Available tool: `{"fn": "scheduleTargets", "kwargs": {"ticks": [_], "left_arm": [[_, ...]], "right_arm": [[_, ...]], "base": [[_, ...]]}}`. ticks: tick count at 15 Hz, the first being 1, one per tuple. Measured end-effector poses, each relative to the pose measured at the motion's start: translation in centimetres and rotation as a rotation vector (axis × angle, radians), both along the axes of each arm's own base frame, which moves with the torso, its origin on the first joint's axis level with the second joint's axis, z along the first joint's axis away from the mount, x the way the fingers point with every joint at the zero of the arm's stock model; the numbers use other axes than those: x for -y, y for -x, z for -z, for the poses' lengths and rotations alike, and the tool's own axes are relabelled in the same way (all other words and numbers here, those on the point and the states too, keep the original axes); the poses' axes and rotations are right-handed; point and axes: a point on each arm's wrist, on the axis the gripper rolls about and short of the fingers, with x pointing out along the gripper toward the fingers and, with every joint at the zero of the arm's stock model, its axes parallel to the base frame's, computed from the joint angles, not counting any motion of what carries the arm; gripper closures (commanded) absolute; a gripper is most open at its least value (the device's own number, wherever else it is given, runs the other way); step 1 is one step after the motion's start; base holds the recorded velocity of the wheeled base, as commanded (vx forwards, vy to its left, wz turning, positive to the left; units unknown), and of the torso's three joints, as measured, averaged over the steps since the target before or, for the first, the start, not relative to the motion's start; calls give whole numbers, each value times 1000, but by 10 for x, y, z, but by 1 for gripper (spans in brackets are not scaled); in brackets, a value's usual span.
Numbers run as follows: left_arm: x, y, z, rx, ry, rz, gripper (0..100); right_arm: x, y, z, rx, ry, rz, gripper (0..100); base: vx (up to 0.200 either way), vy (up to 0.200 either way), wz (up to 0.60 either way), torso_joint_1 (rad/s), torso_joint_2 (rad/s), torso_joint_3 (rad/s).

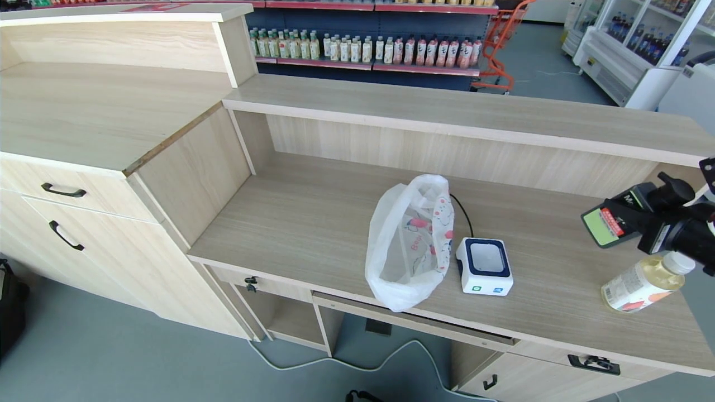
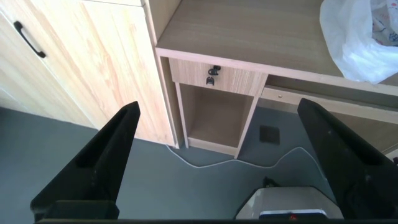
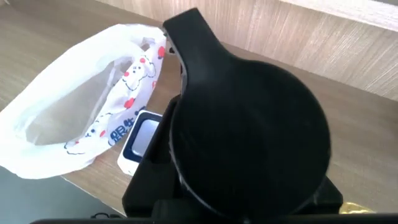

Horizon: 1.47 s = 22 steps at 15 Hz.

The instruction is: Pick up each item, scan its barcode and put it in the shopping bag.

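My right gripper (image 1: 642,216) is shut on a black container (image 1: 609,223) with a green and red label, held in the air over the counter's right end. Seen from the right wrist, the container's round black end (image 3: 249,130) hides most of what lies below it. A white shopping bag (image 1: 410,243) with a cartoon print stands open mid-counter, to the left of the held container. The white barcode scanner (image 1: 485,265) sits just right of it. A bottle of yellow drink (image 1: 642,283) stands on the counter's right end. My left gripper (image 2: 217,112) hangs open over the floor before the counter.
A raised shelf (image 1: 458,111) runs along the counter's back, and a taller cabinet (image 1: 106,111) stands to the left. The scanner's black cable (image 1: 463,212) trails behind the bag. A drawer with a lock (image 2: 213,71) and an open cubby lie under the counter edge.
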Motion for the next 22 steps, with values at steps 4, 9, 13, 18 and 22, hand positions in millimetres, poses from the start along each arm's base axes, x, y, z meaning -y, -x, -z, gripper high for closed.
{"fn": "scheduleTargets", "kwargs": {"ticks": [4,9,13,18,22], "left_arm": [[0,0,0,0,0,0,0],[0,0,0,0,0,1,0],[0,0,0,0,-2,2,0],[0,0,0,2,-7,3,0],[0,0,0,1,-7,-2,0]], "right_arm": [[-6,-1,12,-44,-31,-7,100],[-33,-8,17,-102,-204,30,100],[-38,-11,16,-98,-202,13,100],[-39,-18,8,-69,-205,2,100],[-58,-25,3,-59,-200,-75,100]], "base": [[0,0,0,0,0,0],[0,0,0,0,0,0],[0,0,0,0,0,0],[0,200,0,5,0,3],[0,200,0,1,2,1]]}}
